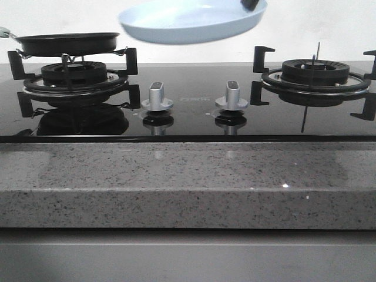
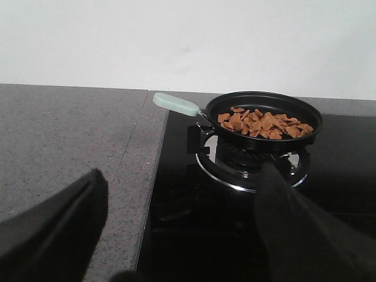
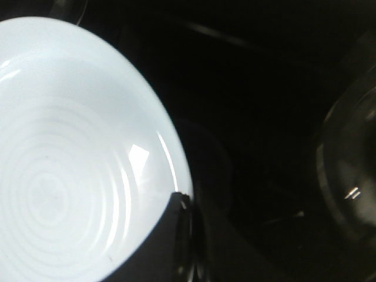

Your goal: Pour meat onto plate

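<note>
Above the hob's middle, the right gripper (image 3: 176, 235) pinches the plate (image 1: 191, 22) by its rim, aloft to catch the meat (image 2: 264, 124); that still sits in the pan (image 2: 267, 117) on the worktop's left burner, the left gripper (image 2: 182, 235) spread, facing it.

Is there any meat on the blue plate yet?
No. The right wrist view shows the plate bare and glossy, while the meat lies in the black pan on the burner.

Meat (image 2: 265, 124) in pan (image 2: 267, 136) on left burner (image 1: 73, 79); plate (image 1: 191, 22) aloft, right.
</note>
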{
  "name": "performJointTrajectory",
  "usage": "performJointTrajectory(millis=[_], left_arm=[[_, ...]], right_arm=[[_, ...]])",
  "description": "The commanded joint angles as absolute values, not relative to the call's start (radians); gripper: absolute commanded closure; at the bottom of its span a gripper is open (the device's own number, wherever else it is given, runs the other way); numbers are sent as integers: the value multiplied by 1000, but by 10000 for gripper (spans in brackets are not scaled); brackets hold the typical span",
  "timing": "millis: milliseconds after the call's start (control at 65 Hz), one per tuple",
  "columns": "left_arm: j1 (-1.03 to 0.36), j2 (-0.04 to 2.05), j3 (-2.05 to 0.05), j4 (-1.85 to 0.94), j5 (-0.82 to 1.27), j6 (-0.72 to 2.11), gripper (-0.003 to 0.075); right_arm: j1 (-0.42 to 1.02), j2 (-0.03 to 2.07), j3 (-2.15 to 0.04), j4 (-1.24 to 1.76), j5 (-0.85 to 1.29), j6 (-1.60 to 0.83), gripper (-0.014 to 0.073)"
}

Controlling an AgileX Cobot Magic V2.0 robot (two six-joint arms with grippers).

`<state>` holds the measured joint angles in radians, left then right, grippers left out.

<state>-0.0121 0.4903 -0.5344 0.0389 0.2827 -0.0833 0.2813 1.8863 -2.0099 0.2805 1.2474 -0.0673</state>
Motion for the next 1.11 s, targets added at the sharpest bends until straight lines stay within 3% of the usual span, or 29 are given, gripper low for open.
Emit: performJointTrajectory(millis=[0, 277, 677, 846, 1092], left_arm=[[-12, 500, -571, 31, 203, -92, 210], [-12, 500, -571, 31, 203, -92, 210], [-12, 500, -571, 31, 203, -92, 210], [-12, 511, -578, -101, 215, -92, 210], [-12, 732, -711, -322, 312, -92, 210]], right_arm=[[305, 1769, -1922, 314, 1150, -78, 663], [320, 1699, -1678, 317, 1027, -78, 663], [320, 1702, -1669, 317, 1038, -78, 663], [320, 1707, -1669, 317, 1038, -78, 663], [320, 1707, -1669, 317, 1038, -78, 663]])
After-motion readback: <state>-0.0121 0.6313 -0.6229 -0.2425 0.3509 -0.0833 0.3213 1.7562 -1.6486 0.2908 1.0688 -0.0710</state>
